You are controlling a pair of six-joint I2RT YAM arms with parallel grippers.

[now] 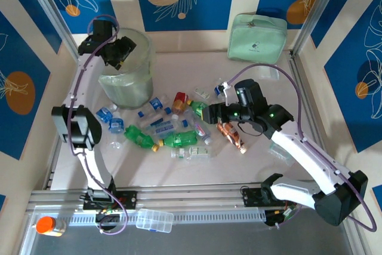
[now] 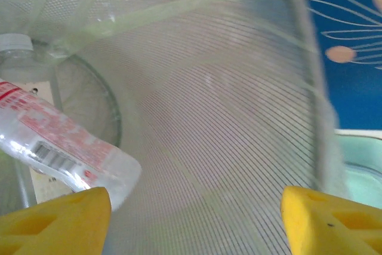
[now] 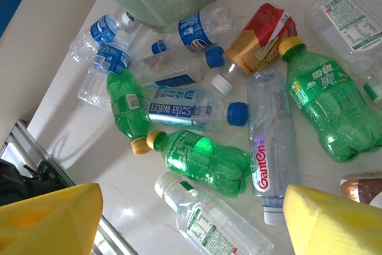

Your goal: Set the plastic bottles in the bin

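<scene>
Left claw (image 2: 196, 222) hung spread over the bin (image 2: 227, 88); right claw (image 3: 194, 216), spread, faced a green bottle (image 3: 206, 159), probably light, slick, best pinched mid-body.

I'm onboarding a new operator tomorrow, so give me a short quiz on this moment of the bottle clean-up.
1. True or false: the left gripper is shut on a bottle.
2. What does the right gripper hover over? A the green pouch; B the heap of bottles; C the clear lidded box.
3. Fill in: the bottle inside the bin has a label printed in ___.
Key: 1 false, it is open; 2 B; 3 red.
</scene>
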